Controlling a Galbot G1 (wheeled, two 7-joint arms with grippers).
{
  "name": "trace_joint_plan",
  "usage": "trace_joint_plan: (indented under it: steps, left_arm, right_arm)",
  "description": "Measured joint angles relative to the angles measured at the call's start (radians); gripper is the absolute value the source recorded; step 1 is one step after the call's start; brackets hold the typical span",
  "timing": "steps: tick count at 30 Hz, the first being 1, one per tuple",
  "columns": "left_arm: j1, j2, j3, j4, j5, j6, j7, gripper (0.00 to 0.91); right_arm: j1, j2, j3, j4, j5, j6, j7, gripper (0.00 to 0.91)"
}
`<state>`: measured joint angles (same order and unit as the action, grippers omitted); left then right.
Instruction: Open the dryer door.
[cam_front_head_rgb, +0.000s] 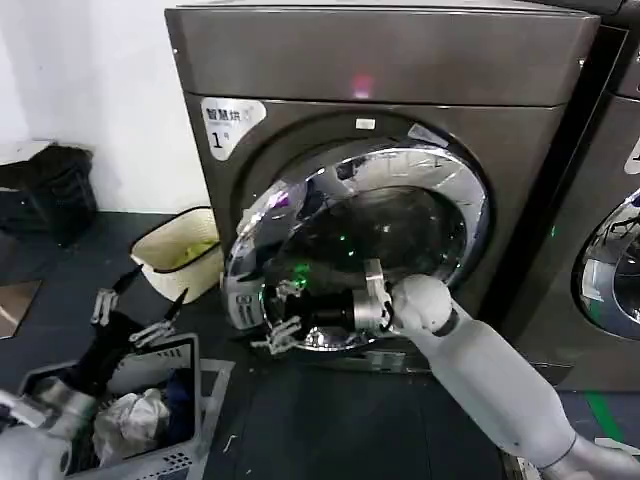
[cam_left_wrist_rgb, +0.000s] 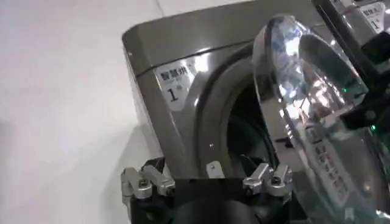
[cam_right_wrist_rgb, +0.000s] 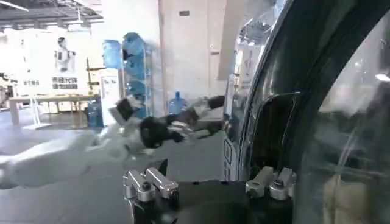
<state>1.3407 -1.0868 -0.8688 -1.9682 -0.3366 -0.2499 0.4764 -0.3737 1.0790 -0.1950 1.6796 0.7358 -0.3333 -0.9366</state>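
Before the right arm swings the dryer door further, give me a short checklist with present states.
1. Dryer door unlatched, ajar from the dryer: ok.
2. Right pincer at the door's lower free edge: ok.
3. Right pincer's hold on the rim: not ok.
4. Left pincer open, low over the laundry basket, apart from the door: ok.
5. Yellow basket on the floor beside the free edge, possibly in the swing path: not ok.

Your head cam looked down at the dryer (cam_front_head_rgb: 400, 80) front; both wrist cams sat close, sharing the dryer door (cam_front_head_rgb: 350, 250).
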Motion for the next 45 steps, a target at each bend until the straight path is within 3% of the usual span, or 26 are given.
trace_joint_plan:
  steps: [3,16,19,28,38,45]
  left_arm:
    - [-0.041,0.022,0.028,0.037,0.0,0.007,-0.007,0.907]
    - [-0.183,0.054,0.087,0.162,0.006,0.034,-0.031,0.907]
    - [-0.193,0.057,0.099,0.172,0.011,0.034,-0.027,0.907]
    - [-0.232,0.073,0.148,0.194,0.025,0.034,-0.014,0.907]
    - [-0.263,0.077,0.23,0.197,0.051,0.025,0.015,0.907]
    - [-0.268,0.063,0.321,0.173,0.085,0.013,0.044,0.907]
  right_arm:
    - [0.0,-0.022,-0.009,0.009,0.023,0.036,-0.028,0.907]
    - [0.007,-0.088,-0.028,0.047,0.058,0.084,-0.074,0.907]
    - [0.006,-0.101,-0.03,0.054,0.06,0.095,-0.088,0.907]
    - [-0.003,-0.133,-0.034,0.02,0.115,0.195,-0.251,0.907]
    - [-0.041,-0.18,0.013,0.008,0.131,0.21,-0.478,0.907]
    - [-0.078,-0.21,0.07,-0.013,0.142,0.236,-0.526,0.907]
